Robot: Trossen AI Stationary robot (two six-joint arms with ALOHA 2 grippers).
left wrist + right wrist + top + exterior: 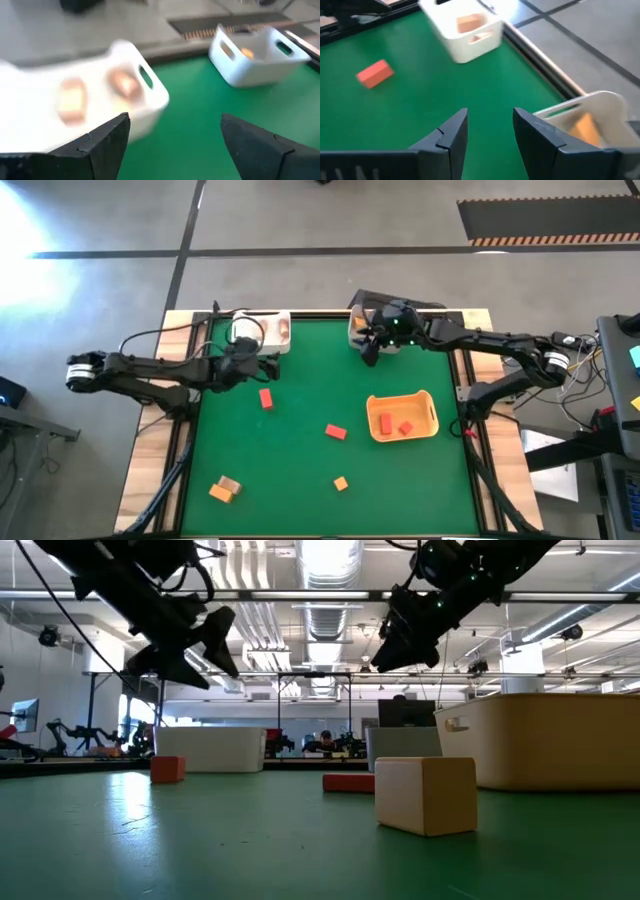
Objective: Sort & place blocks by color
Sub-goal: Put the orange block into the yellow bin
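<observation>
Loose blocks lie on the green table: a red one and a second red one mid-table, a small orange one, and a tan and orange pair near the near edge. Both grippers hang clear above the table. My left gripper is open and empty, just in front of the left white bin, which holds two tan blocks. My right gripper is open and empty beside the right white bin, which holds an orange block.
An orange tray with red blocks inside sits on the table's right side. Wooden rails border the green mat. The small orange block stands close to the low camera. Open mat lies between the two bins and across the table's middle.
</observation>
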